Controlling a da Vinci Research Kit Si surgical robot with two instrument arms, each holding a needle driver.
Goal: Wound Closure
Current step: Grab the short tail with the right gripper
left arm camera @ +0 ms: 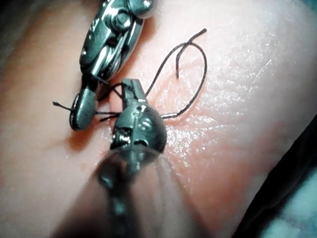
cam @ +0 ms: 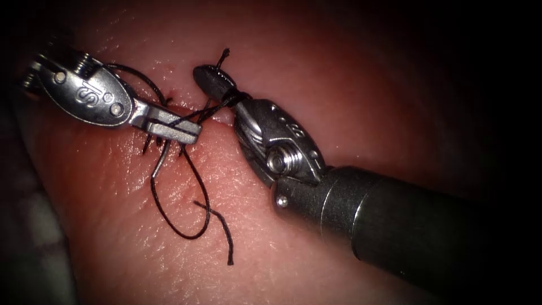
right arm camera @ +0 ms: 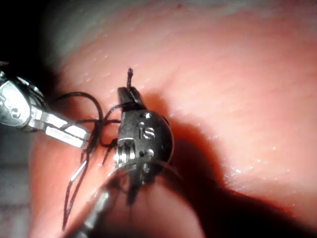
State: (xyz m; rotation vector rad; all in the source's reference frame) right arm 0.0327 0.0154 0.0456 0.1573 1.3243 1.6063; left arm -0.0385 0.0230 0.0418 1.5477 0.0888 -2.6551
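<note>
Right tool: nearest item, entering from the right, its fingers closed with thread wound around them and a short cut end standing beyond the tips; risk judged here is the wraps sliding off the tips or the thread fraying where it crosses the metal. Left tool: left of the cut, fingers shut on the thread, strand running taut to the right tool. Needle: just below the left fingers, held by neither tool, whether it sits in the tissue cannot be told; slack loop and free tail lie beside it.
</note>
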